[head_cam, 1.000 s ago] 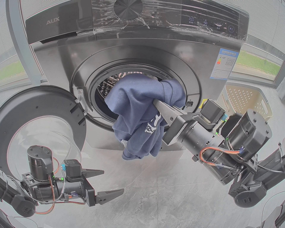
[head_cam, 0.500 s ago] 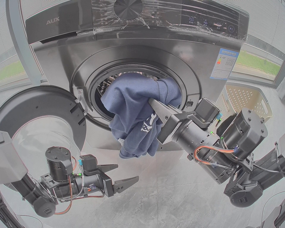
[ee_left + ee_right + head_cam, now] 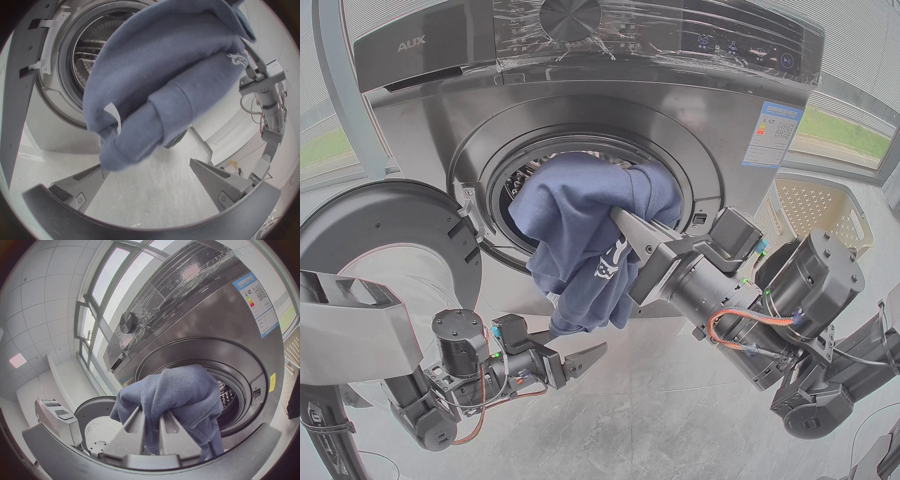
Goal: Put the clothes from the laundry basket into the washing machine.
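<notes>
A dark blue garment [image 3: 581,212] with a white print hangs in front of the washing machine's round drum opening [image 3: 515,187]. Its upper part lies against the opening and its lower end dangles below the rim. My right gripper [image 3: 615,219] is shut on the garment's right side; in the right wrist view its fingers [image 3: 137,424] pinch the blue cloth [image 3: 178,387]. My left gripper [image 3: 575,342] is open just under the dangling end. In the left wrist view the cloth [image 3: 162,78] hangs above the gap of that gripper [image 3: 146,164], one finger [image 3: 212,178] well apart from it.
The machine's round door [image 3: 381,231] stands swung open at the left, close to my left arm. A beige perforated laundry basket [image 3: 819,206] sits on the floor right of the machine, behind my right arm. Grey floor lies in front of the machine.
My left arm has swung right and down from beside the door to under the garment's hanging end. The right gripper has carried the garment slightly left, toward the opening.
</notes>
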Available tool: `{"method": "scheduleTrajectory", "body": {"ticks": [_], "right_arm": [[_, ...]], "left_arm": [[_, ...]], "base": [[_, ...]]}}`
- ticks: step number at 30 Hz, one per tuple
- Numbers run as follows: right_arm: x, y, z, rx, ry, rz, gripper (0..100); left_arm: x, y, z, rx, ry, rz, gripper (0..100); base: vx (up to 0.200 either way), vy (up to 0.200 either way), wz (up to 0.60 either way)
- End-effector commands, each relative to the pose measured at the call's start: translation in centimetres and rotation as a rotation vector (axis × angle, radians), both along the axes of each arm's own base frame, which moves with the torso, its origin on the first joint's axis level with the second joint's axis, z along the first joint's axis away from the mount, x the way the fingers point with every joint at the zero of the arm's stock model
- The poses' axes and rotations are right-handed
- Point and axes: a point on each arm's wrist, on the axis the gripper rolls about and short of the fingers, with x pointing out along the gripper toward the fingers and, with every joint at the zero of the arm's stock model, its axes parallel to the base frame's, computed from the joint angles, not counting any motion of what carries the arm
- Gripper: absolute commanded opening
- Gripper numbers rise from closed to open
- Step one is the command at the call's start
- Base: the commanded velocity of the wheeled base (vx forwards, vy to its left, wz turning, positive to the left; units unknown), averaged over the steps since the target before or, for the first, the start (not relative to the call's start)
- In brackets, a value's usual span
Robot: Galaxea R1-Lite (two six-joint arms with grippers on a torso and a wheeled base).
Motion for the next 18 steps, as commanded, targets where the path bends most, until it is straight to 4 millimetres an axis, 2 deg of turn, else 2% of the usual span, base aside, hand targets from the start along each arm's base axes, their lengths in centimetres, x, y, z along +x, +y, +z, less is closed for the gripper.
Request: {"method": "scheduleTrajectory", "body": {"ticks": [1,11,18], "right_arm": [[-0.2,0.1,-0.1,-0.002,0.002,0.006,0],[-0.2,0.1,-0.2,-0.007,0.0,0.002,0],[-0.2,0.1,-0.3,-0.013,0.003,0.002,0]], "left_arm": [[1.2,-0.8,-1.1,-0.013,0.002,0.014,100],[2.6,-1.7,-0.2,-0.054,-0.056,0.042,100],[2.6,-1.9,0.4,-0.065,-0.079,0.066,100]], "base": [[0.0,0.0,0.0],[0.0,0.0,0.0],[0.0,0.0,0.0]]}}
